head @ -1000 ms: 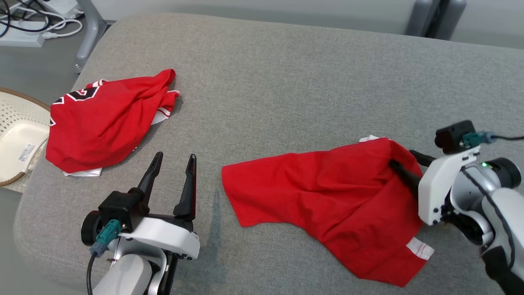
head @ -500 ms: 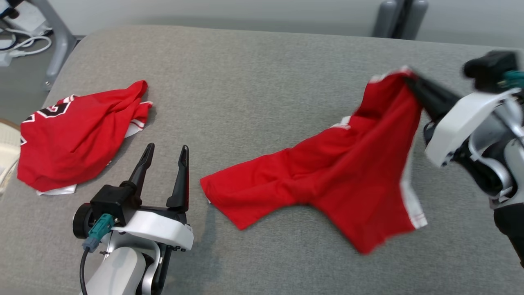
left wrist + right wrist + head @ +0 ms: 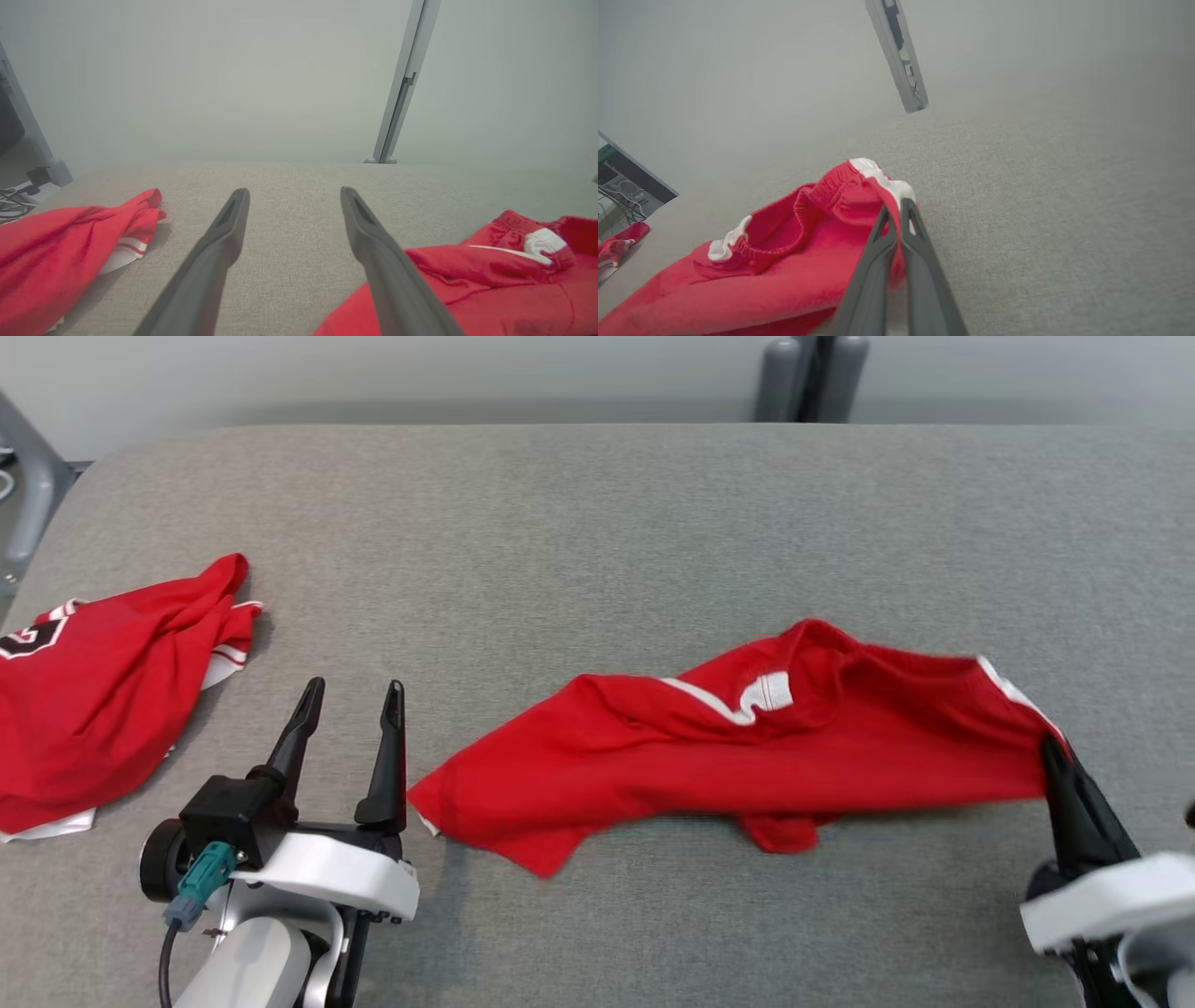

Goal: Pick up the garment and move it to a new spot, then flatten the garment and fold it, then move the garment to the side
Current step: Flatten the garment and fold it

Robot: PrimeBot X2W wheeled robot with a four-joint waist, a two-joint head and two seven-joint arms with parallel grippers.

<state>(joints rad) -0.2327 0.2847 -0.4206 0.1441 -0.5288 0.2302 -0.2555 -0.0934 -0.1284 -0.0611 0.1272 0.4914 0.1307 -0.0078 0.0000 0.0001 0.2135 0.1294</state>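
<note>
A red garment (image 3: 738, 756) with white trim and an elastic waistband lies stretched across the grey cushioned surface (image 3: 597, 541). My right gripper (image 3: 1053, 751) is shut on the garment's right edge, near the waistband; in the right wrist view the red garment (image 3: 794, 261) is pinched between the closed fingers of that right gripper (image 3: 896, 210). My left gripper (image 3: 353, 689) stands open over bare cushion, just left of the garment's left tip. In the left wrist view the left gripper (image 3: 294, 193) has nothing between its fingers, with the red garment (image 3: 490, 280) to the right.
A second red garment (image 3: 103, 691) with white and black markings lies crumpled at the left edge, also visible as a red heap (image 3: 60, 252) in the left wrist view. A grey post (image 3: 810, 378) stands behind the surface. A wall lies beyond.
My right gripper has swung the garment's held edge up, then down toward the front right, stretching it out sideways. The head camera has turned right. The left gripper stayed open.
</note>
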